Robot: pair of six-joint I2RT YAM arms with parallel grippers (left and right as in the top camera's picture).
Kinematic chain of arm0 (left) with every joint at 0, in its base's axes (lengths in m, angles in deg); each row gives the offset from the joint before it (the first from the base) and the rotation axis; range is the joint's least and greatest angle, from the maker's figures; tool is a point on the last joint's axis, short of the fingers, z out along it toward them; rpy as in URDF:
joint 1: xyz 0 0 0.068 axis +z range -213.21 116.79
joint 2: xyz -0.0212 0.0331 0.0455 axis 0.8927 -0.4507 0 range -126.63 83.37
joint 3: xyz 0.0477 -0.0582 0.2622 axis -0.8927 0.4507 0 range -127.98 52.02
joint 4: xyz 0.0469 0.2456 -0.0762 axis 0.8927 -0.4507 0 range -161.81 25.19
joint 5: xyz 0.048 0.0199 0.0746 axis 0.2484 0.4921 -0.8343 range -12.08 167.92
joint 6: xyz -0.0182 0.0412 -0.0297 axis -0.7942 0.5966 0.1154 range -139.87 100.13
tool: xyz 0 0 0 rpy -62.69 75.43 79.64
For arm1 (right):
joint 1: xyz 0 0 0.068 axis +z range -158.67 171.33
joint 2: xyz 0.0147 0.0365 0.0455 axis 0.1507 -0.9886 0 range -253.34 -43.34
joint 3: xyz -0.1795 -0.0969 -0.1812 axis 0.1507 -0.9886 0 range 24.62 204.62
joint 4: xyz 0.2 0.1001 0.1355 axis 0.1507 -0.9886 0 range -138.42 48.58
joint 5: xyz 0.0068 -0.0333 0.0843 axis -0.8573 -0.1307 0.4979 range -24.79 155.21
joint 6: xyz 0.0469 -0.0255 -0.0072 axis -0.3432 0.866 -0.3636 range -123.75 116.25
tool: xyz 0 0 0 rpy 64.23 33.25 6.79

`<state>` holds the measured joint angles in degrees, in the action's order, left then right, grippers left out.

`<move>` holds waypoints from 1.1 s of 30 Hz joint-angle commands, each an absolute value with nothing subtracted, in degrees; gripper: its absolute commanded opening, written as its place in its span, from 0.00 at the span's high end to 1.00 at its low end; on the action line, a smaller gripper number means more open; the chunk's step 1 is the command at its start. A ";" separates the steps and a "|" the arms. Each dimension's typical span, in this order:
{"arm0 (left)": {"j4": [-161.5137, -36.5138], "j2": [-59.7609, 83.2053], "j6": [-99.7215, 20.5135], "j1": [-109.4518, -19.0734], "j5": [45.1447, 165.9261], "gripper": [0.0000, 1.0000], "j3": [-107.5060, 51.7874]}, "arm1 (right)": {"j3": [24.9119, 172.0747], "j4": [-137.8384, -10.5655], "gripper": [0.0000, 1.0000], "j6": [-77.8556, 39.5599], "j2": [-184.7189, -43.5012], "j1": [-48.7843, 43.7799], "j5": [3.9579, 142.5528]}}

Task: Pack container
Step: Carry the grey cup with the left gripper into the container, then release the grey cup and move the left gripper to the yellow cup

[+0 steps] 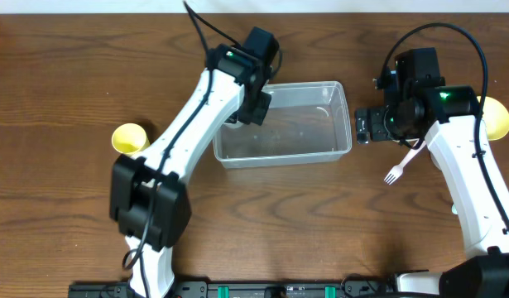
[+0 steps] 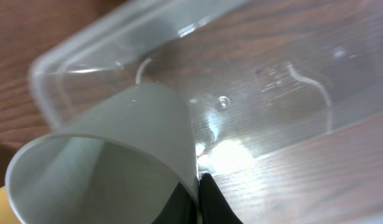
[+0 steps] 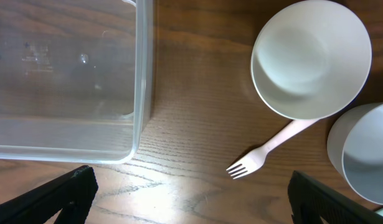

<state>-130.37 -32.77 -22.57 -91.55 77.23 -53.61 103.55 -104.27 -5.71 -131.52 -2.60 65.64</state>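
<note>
The clear plastic container [image 1: 304, 132] lies in the middle of the table; it also shows in the left wrist view [image 2: 272, 93] and the right wrist view [image 3: 66, 74]. My left gripper [image 1: 256, 103] is over the container's left end, shut on the wall of a white paper cup [image 2: 110, 155], one finger inside and one outside [image 2: 200, 196]. The cup is tilted, its mouth towards the camera. My right gripper [image 1: 366, 124] is open and empty just right of the container, its fingers [image 3: 191, 199] spread above bare table near a pale pink fork [image 3: 266, 152].
A white bowl [image 3: 311, 59] and another white cup [image 3: 362, 155] stand right of the container. The fork [image 1: 400, 165] lies under my right arm. A yellow cup [image 1: 130, 138] stands at the left, a yellow bowl [image 1: 496, 116] at the far right.
</note>
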 commanded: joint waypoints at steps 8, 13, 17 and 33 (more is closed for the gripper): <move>-129.62 -41.03 -20.93 -91.53 75.94 0.94 -53.43 | 104.54 -104.88 0.01 -6.32 -131.63 -2.71 65.44; -128.33 -41.73 -19.22 -91.53 75.90 0.92 -53.43 | 104.54 -105.16 0.01 -6.32 -131.63 -2.71 65.44; -128.16 -41.44 -17.34 -91.55 75.88 0.58 -53.93 | 104.54 -105.16 0.01 -6.30 -131.63 -2.71 65.44; -139.11 -14.30 -23.81 -82.92 65.84 0.25 -62.22 | 104.54 -105.16 0.01 -6.27 -131.63 -2.71 64.74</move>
